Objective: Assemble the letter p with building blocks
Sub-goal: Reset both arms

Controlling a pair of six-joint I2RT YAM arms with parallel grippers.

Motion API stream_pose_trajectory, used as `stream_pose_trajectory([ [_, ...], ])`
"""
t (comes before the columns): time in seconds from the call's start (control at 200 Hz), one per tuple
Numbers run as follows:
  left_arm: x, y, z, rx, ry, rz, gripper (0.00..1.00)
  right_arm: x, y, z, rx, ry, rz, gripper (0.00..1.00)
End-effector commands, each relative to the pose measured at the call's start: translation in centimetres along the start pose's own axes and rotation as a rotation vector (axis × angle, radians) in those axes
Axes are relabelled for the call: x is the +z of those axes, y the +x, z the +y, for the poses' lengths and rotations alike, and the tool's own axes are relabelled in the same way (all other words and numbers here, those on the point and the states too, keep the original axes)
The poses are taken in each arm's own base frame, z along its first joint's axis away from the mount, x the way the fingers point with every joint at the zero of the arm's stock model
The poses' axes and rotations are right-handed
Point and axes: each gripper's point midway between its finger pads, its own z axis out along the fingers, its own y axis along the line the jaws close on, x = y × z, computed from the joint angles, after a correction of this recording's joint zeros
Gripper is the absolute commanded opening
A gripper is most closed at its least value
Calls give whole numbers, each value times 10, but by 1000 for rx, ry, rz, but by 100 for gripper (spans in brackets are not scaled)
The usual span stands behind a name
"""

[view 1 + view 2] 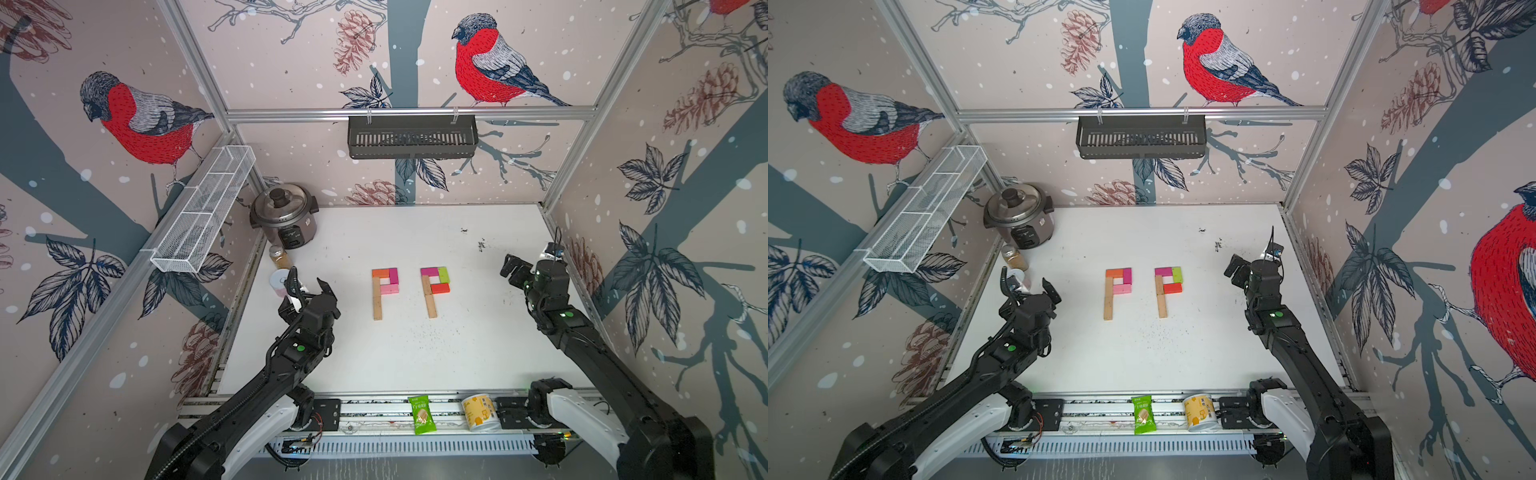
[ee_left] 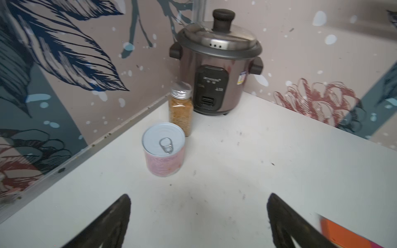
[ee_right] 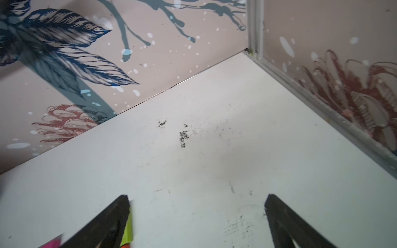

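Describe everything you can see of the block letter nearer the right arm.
This letter P lies flat on the white table. Its stem is a plain wood bar; a magenta block forms the top, a lime green block the outer side, a red block closes the loop. The pieces abut; nothing else touches it.

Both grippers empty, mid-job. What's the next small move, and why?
Probably retract the right gripper toward its base and finish. The orange-topped P and the green-cornered P both look complete, no loose block shows on the table, and the left gripper also stands open, empty.
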Motion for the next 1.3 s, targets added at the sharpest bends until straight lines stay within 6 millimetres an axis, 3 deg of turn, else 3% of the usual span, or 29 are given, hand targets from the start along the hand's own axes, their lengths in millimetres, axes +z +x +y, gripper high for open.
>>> stream_pose_trajectory([
  [0.0, 12, -23, 3, -46, -12, -100, 97, -1, -20, -20, -2, 79, -129, 100],
  [0.08, 25, -20, 4, -18, -17, -68, 98, 3, -18, -33, 14, 79, -130, 100],
  [0.235, 41, -20, -15, 27, 49, -18, 98, 6, -12, -51, -26, 90, -175, 100],
  [0.5, 44, 0, -22, 153, 92, 32, 98, 6, 8, -70, -93, 132, -241, 100],
  [0.675, 49, 16, -19, 161, 125, -11, 98, 10, 14, -69, -88, 111, -279, 100],
  [0.81, 45, 2, -17, 99, 173, -98, 98, 16, 22, -71, -98, 116, -286, 100],
  [1.086, 55, 2, -22, 50, 223, -93, 98, 31, 18, -49, -171, 59, -277, 100],
  [1.296, 77, 10, -39, 103, 242, 0, 98, 39, 22, -47, -201, 56, -248, 100],
])
